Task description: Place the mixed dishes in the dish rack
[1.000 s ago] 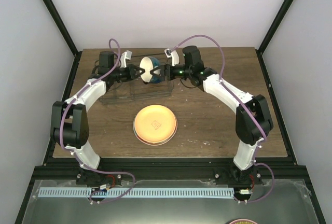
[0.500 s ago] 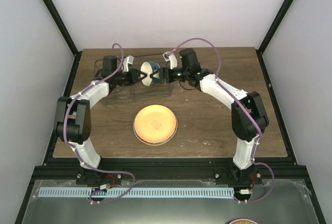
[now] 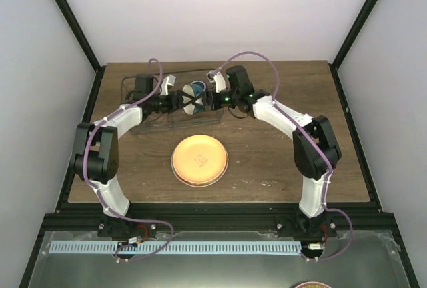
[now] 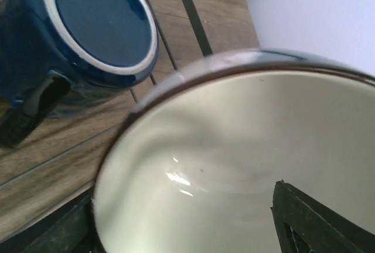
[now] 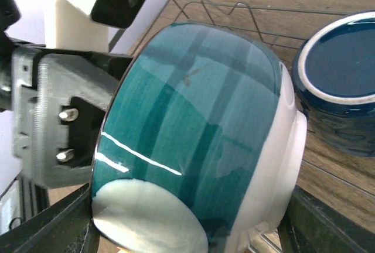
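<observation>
Since a second ago both arms dropped. That brought the bowl (image 3: 194, 97) a little lower, still held high at the rack (image 3: 150, 123); can't tell if it touched the wires. The bowl stood on edge between the two grippers, white inside facing the left one. The right gripper (image 3: 209, 98) was clamped on it, one finger at the rim and one at the foot. The left gripper (image 3: 178, 100) was spread wide, one finger inside the bowl and one outside; contact unclear. The mug (image 5: 343, 68) sat in the rack just beyond the grippers, close beside the bowl. The plate (image 3: 199, 160) sat on the table (image 3: 280, 161), well back from both grippers toward the bases, not loaded. Bowl wasn't placed yet; a release would need to clear the mug.
</observation>
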`<state>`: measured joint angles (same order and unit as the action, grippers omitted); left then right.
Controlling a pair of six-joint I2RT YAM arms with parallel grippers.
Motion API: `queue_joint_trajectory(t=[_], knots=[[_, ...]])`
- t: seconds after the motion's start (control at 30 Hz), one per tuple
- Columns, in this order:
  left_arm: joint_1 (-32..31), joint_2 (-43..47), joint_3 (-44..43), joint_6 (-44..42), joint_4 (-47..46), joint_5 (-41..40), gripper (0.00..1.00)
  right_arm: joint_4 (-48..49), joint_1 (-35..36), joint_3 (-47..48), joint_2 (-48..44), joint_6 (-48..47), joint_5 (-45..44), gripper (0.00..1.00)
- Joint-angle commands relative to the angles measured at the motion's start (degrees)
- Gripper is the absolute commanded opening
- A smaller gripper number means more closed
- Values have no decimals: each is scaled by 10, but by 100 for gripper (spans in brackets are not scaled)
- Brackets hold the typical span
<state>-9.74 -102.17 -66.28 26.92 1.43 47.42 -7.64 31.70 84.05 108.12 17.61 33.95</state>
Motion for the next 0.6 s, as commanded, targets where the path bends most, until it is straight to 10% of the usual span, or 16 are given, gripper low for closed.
queue_joint_trajectory(t=[0.0, 0.57], knots=[[9, 22, -7, -36, 29, 11, 80, -1, 4, 52, 3, -24, -39, 24], [71, 154, -57, -134, 207, -102, 84, -129, 25, 167, 31, -80, -180, 21]])
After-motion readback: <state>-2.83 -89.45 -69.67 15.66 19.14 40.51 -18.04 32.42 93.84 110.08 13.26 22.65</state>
